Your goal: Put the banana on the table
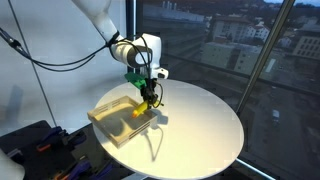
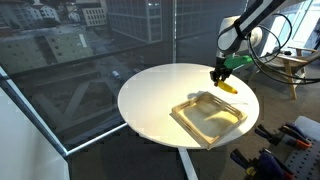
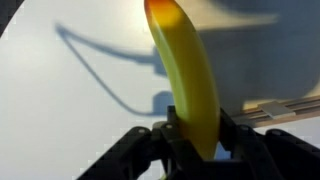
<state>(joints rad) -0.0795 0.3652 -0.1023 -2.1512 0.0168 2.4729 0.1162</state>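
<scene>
Banana (image 3: pixel 185 75) is clenched in the tool (image 3: pixel 196 135) — in the wrist view I see the two dark fingers (image 3: pixel 240 148) pressing on its end at 6 o'clock. The yellow body runs up toward 12 o'clock and ends there in an orange-brown tip. Behind it is the white counter (image 3: pixel 60 100) with thin shadows (image 3: pixel 100 70) on it, and at 3 o'clock a pale corner of the tray (image 3: pixel 285 108) shows.

In an exterior view the tool (image 1: pixel 148 88) hangs from the arm (image 1: pixel 105 25) over the 3 o'clock edge of the tray (image 1: pixel 105 113), and the banana (image 1: pixel 146 102) points down from it. I cannot tell if its lower tip touches anything.

In an exterior view the tray (image 2: pixel 183 110) lies on the 4 o'clock part of the round counter (image 2: pixel 150 90) — the banana (image 2: pixel 229 87) is above the tray's corner at 1 o'clock.
</scene>
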